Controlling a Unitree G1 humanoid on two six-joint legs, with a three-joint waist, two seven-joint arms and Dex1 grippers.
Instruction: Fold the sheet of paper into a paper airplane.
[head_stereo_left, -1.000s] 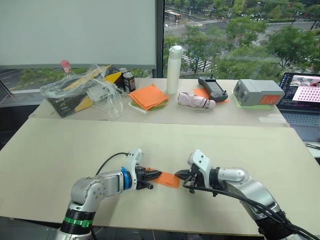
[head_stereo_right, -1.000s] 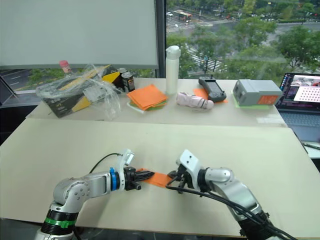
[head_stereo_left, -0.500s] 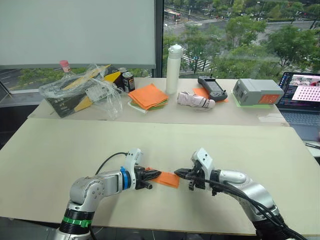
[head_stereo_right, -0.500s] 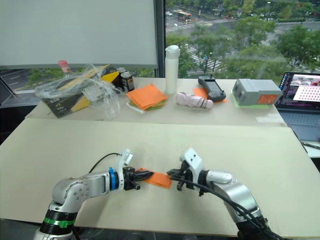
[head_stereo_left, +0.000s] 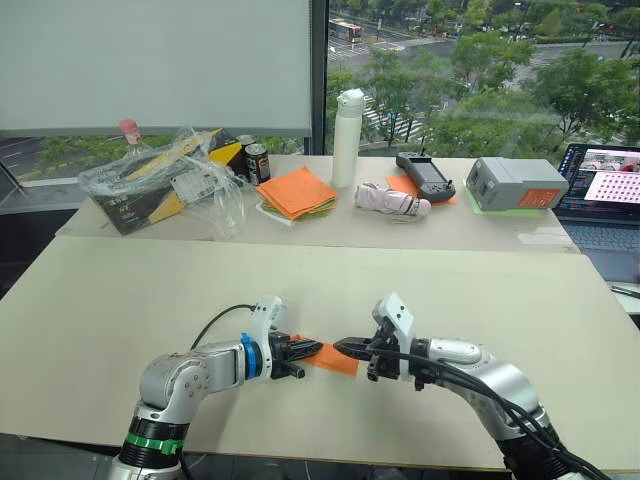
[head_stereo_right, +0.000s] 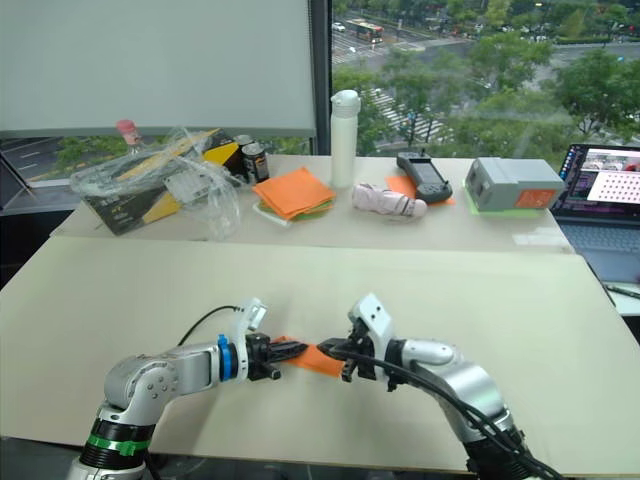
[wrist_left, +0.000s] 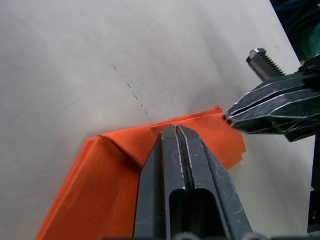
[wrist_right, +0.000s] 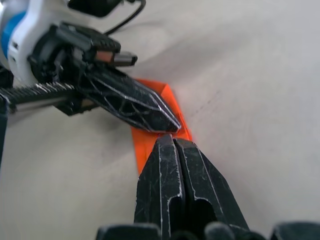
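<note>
The sheet of paper (head_stereo_left: 336, 359) lies on the near table as a small, bright orange, layered piece with a folded flap. My left gripper (head_stereo_left: 318, 349) is shut, and its fingers (wrist_left: 175, 150) rest on top of the paper at its left part. My right gripper (head_stereo_left: 341, 346) is shut too, and its tip hovers over the paper, inward of its right edge, close to the left tip. In the left wrist view the right gripper (wrist_left: 231, 118) is raised above the paper (wrist_left: 115, 165) near its corner. In the right wrist view both tips nearly touch over the paper (wrist_right: 142, 146).
The far table holds a stack of orange and green sheets (head_stereo_left: 298, 192), a white bottle (head_stereo_left: 347, 125), a crumpled plastic bag (head_stereo_left: 165, 180), cans (head_stereo_left: 257, 163), a handheld controller (head_stereo_left: 425, 175), a grey box (head_stereo_left: 515, 184) and a laptop (head_stereo_left: 605, 190).
My right gripper has moved up and left from the paper's right edge to over the paper, ending tip to tip with the left gripper. The left gripper and the paper have stayed put.
</note>
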